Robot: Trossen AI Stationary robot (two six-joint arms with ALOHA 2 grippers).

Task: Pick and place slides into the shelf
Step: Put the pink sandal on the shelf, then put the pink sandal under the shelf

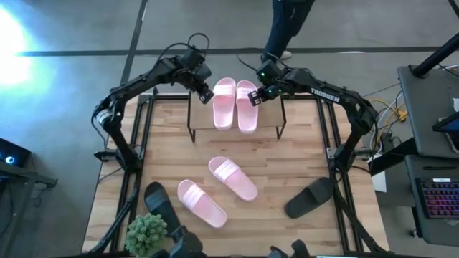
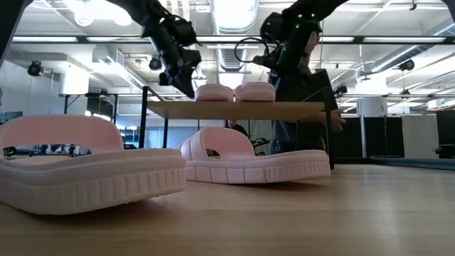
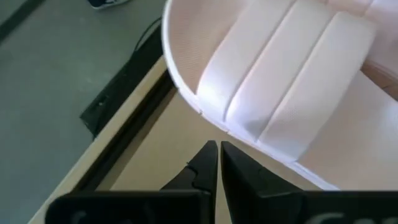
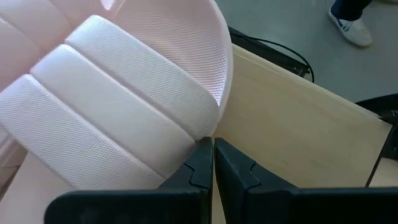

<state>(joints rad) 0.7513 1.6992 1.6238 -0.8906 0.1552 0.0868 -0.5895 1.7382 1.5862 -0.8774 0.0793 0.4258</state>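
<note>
Two pale pink slides lie side by side, soles down, on the shelf's (image 1: 203, 120) wooden top board (image 2: 242, 110), at the table's far edge. My left gripper (image 1: 206, 93) is shut beside the left slide (image 1: 224, 102); in its wrist view its tips (image 3: 218, 145) stand just short of that slide's rim (image 3: 211, 124), with a strip of board between. My right gripper (image 1: 256, 97) is shut at the right slide's (image 1: 247, 105) outer side. Two more pink slides (image 1: 232, 178) (image 1: 201, 202) and two black ones (image 1: 308, 198) (image 1: 161, 208) lie on the table. My right gripper (image 4: 208, 144) has its shut fingertips against the right slide's outer side edge (image 4: 209, 132), where the strap meets the sole. It comes slanting down from the table's right. The slide lies flat on the shelf's board (image 4: 292, 124), next to the other slide.
A small green plant (image 1: 147, 233) stands at the table's near left corner. A person (image 1: 287, 29) stands just beyond the far edge, behind the shelf. Bare tabletop (image 1: 287, 158) lies between the shelf and the slides nearer the front.
</note>
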